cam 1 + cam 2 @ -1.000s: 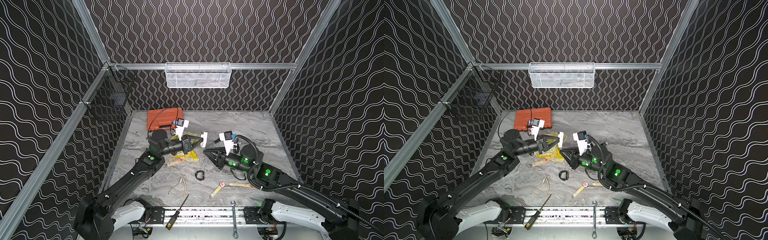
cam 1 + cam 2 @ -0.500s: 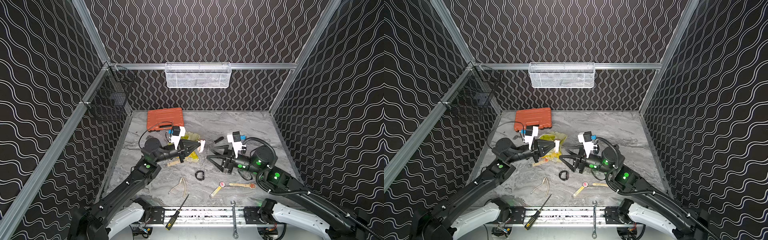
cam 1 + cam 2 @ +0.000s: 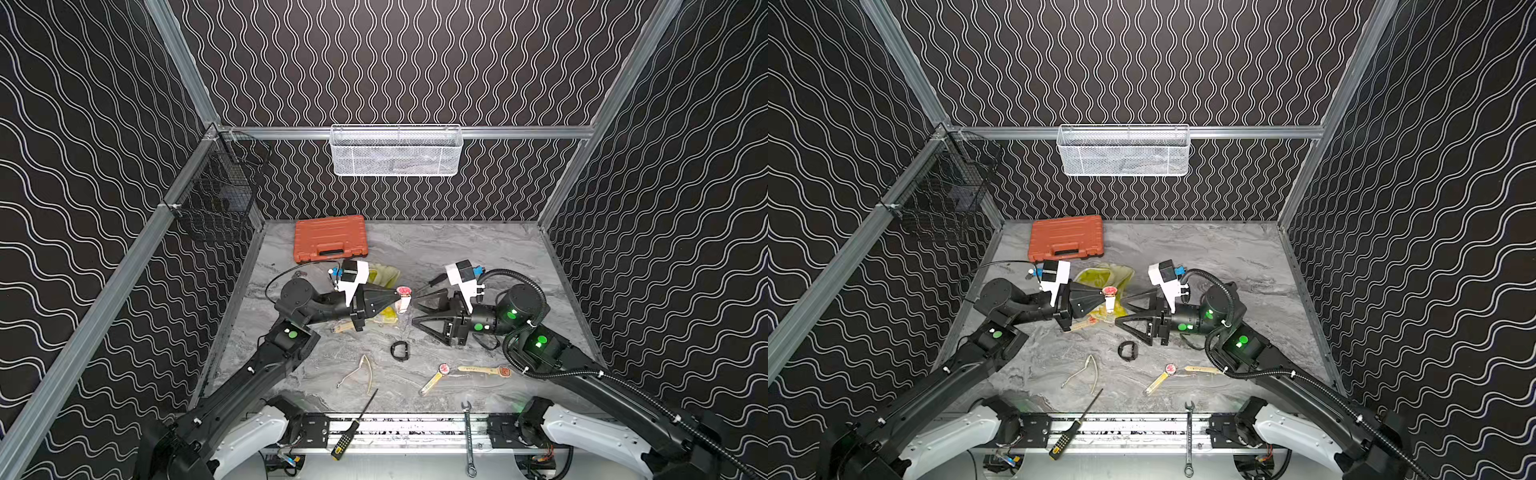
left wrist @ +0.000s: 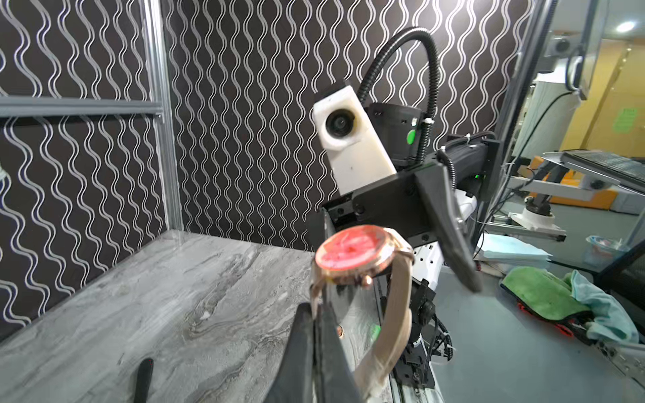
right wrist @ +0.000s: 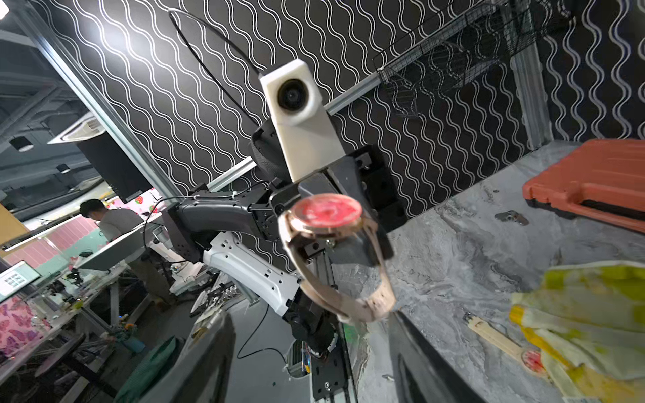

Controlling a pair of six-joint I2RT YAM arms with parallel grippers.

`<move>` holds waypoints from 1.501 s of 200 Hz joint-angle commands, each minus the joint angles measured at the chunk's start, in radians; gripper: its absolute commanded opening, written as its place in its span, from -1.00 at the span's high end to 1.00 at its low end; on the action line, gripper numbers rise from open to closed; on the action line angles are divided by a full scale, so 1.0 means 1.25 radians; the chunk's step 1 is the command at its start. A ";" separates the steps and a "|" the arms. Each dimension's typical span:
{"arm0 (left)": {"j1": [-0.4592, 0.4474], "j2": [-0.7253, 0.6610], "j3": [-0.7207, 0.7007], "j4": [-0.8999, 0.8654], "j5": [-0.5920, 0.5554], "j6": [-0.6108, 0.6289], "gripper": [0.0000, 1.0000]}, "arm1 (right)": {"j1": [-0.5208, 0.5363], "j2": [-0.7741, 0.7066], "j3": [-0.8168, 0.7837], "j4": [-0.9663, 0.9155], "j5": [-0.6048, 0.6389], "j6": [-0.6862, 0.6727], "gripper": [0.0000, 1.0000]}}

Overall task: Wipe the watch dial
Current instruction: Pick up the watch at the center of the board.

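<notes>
Since 1 s ago right gripper (image 3: 415, 310) has gone from nearly closed to jaws spread wide, nothing in them, tips just short of the watch (image 3: 403, 293); left gripper (image 3: 398, 294) has shifted slightly. It's pinched closed on strap (image 4: 394, 307), holding watch in air above tabletop (image 3: 457, 249), dial (image 4: 349, 249) up, strap hanging. Watch is held up straight ahead of right gripper's spread jaws; cloth (image 3: 384, 274) on tabletop beneath & behind it, so free right gripper prob. fetches that next.

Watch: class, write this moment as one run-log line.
left hand: shut on watch strap, dial up, raised | right hand: open, empty, facing watch | yellow cloth: lying loose, unheld
</notes>
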 commanded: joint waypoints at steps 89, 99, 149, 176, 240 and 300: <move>-0.001 -0.019 0.008 -0.088 -0.011 0.145 1.00 | 0.006 0.083 0.009 0.117 -0.128 0.076 -0.99; -0.001 -0.020 -0.002 -0.069 -0.010 0.144 1.00 | 0.006 0.095 0.005 0.162 -0.141 0.112 -0.99; 0.000 -0.029 -0.019 -0.056 -0.002 0.150 1.00 | 0.006 0.147 0.002 0.271 -0.145 0.220 -0.92; 0.000 -0.030 -0.022 -0.033 0.001 0.132 1.00 | 0.006 0.150 -0.005 0.256 -0.122 0.222 -0.83; -0.001 -0.034 -0.031 0.002 0.010 0.110 1.00 | 0.006 0.174 -0.008 0.288 -0.122 0.275 -0.36; -0.001 -0.031 -0.033 0.057 0.019 0.059 1.00 | 0.007 0.187 -0.014 0.259 -0.115 0.280 0.14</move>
